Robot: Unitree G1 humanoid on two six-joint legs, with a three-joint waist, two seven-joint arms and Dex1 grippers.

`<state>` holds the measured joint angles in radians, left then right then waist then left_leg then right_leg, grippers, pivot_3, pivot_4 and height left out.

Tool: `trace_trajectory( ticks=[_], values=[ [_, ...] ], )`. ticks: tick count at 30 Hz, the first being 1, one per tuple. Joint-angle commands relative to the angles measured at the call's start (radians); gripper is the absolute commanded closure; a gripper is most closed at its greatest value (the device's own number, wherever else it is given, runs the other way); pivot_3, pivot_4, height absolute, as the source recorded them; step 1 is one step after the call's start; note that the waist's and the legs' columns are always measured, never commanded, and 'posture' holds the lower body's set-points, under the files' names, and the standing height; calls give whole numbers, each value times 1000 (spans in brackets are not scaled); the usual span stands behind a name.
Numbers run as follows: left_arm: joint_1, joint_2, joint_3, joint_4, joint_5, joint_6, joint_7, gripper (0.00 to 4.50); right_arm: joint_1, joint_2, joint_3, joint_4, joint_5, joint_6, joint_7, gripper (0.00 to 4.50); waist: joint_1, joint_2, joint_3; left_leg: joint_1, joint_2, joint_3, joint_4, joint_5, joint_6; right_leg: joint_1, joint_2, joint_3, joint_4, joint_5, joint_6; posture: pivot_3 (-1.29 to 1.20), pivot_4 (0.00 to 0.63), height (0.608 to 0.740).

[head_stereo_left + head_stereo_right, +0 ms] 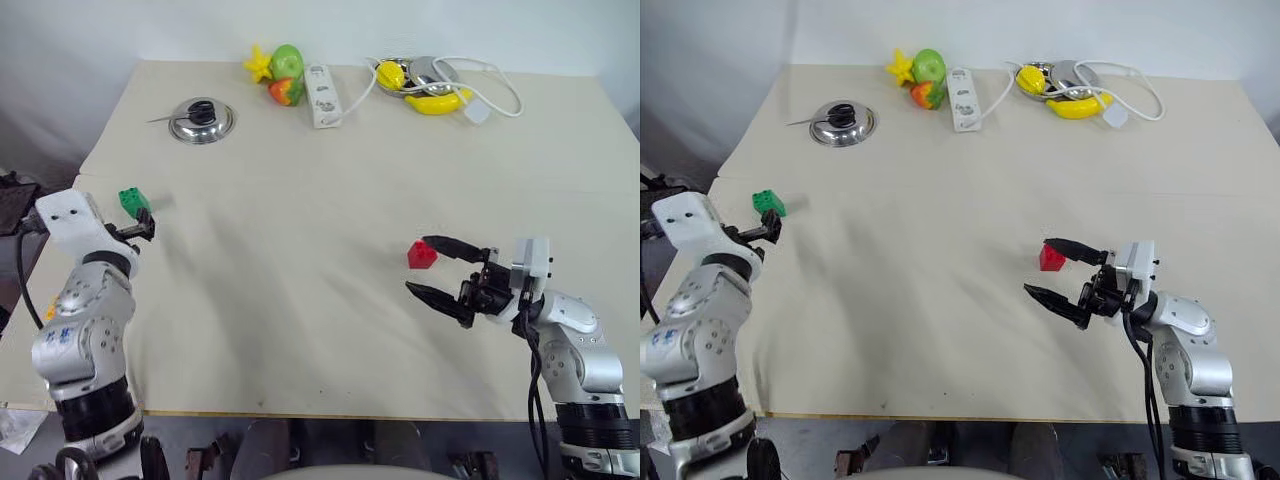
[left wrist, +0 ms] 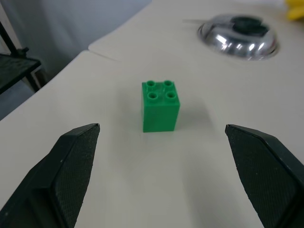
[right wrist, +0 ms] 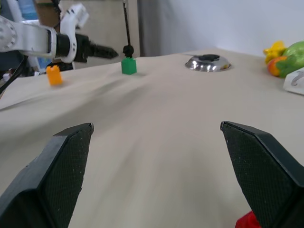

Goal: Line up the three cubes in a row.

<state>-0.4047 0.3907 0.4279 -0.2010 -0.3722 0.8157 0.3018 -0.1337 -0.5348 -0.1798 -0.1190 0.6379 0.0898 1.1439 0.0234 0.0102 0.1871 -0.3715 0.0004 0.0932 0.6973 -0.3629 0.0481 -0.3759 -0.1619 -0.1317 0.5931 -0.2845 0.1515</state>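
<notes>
The green cube [image 2: 160, 105] stands studs-up near the table's left edge, just beyond my left gripper [image 2: 161, 130]. That gripper is open, pointing at the cube and not touching it. It also shows in the left eye view as left gripper [image 1: 143, 227] with the green cube [image 1: 132, 202] ahead. The red cube [image 1: 421, 255] lies on the cloth at the tips of my open right gripper [image 1: 416, 266], close under one finger and not held. Part of the red cube [image 3: 249, 222] is hidden by that finger. The orange-yellow cube [image 3: 54, 75] sits by the left arm.
At the back stand a steel lid [image 1: 202, 120], toy fruits [image 1: 280, 72], a white power strip [image 1: 323, 95] and a metal bowl [image 1: 428, 72] with yellow fruit and a white cable. The table's left edge [image 1: 85, 170] runs close to the green cube.
</notes>
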Motion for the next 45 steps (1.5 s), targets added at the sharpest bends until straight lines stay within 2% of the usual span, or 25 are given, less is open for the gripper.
trace_trajectory(
  ticks=[1, 8, 13, 16, 24, 26, 29, 30, 32, 35, 37, 39, 45],
  values=[
    [-98, 27, -28, 140, 75, -67, -8, 0, 17, 14, -6, -56, 22, 0, -13, 20, 2, -1, 0, 0, -1, 0, 0, 0, -1, 0, 1, 0, -1, 0, 0, 0, 150, 740],
    [-293, 53, -86, 502, 175, -199, -51, 0, 33, 40, 12, -78, 15, -10, -33, 20, 1, -2, 0, 0, -2, 0, 0, 1, -1, 0, 1, 0, -1, 0, 0, 0, 150, 740],
    [-348, 54, -88, 618, 196, -222, -58, 0, 44, 52, 21, -83, 8, -20, -38, 20, -2, -3, 0, 0, -2, 0, -1, 1, -1, 0, 2, 0, -1, 0, 0, 0, 150, 740],
    [-334, 44, -74, 597, 198, -220, -46, 522, 65, 56, 9, -85, 7, -34, -43, 0, -1, -3, 1, 0, -2, 0, -1, 1, -1, 0, 2, 0, -1, 0, 0, 0, 150, 740],
    [-303, 51, -89, 612, 200, -297, -122, 3004, 105, 52, 0, -79, -6, -69, -49, 0, 0, -3, 0, 0, -2, 0, 0, 1, -1, 0, 1, 0, -1, 0, 0, 0, 150, 740],
    [-287, 49, -108, 575, 162, -352, -245, 3012, 121, 38, -18, -86, -8, -75, -51, 0, 1, -3, 0, 0, -2, 0, 0, 1, -1, 0, 1, 0, -1, 0, 0, 0, 150, 740],
    [-220, 59, -189, 436, 34, -533, -691, 3012, 164, -4, -85, -109, 16, -63, -50, 0, 3, -3, 0, 0, -1, 0, 0, 1, -1, 0, 1, 0, -1, 0, 0, 0, 150, 740],
    [-186, 76, -238, 365, -16, -563, -871, 3012, 190, -26, -115, -115, 28, -57, -38, 0, 3, -3, 1, -1, -1, 0, 0, 1, -1, 0, 1, 0, -1, 0, 0, 0, 150, 740],
    [-135, 117, -329, 276, -58, -589, -1112, 3012, 233, -59, -161, -119, 48, -47, -17, 0, 3, -3, 1, -1, 0, 0, 0, 1, -1, 0, -1, 0, -1, 0, 0, 0, 150, 740],
    [-159, 149, -516, 326, 20, -702, -1385, 3012, 321, -91, -251, -96, 63, -51, 7, 0, 2, -3, 0, 0, -2, 2, -1, 0, -1, 0, 0, 0, -2, 0, 0, 0, 150, 740],
    [-214, 130, -596, 428, 88, -787, -1458, 3012, 355, -96, -290, -78, 71, -56, 13, 0, 2, -2, -1, 0, -3, 4, -1, 1, -1, 1, 1, 0, -2, 0, 0, 0, 150, 740],
    [-305, 58, -653, 603, 158, -883, -1472, 3012, 387, -96, -330, -51, 67, -69, 15, 0, 2, -2, 0, 1, -3, 5, 0, 2, -1, 1, 1, 0, -2, 1, 1, 0, 150, 740],
    [-510, -73, -695, 974, 282, -1032, -1449, 3012, 443, -59, -357, -104, 73, -71, -20, 0, -1, -4, 1, 0, -2, 5, 0, 5, 0, -1, 1, 2, -2, 2, 4, 0, 150, 740]
  ],
)
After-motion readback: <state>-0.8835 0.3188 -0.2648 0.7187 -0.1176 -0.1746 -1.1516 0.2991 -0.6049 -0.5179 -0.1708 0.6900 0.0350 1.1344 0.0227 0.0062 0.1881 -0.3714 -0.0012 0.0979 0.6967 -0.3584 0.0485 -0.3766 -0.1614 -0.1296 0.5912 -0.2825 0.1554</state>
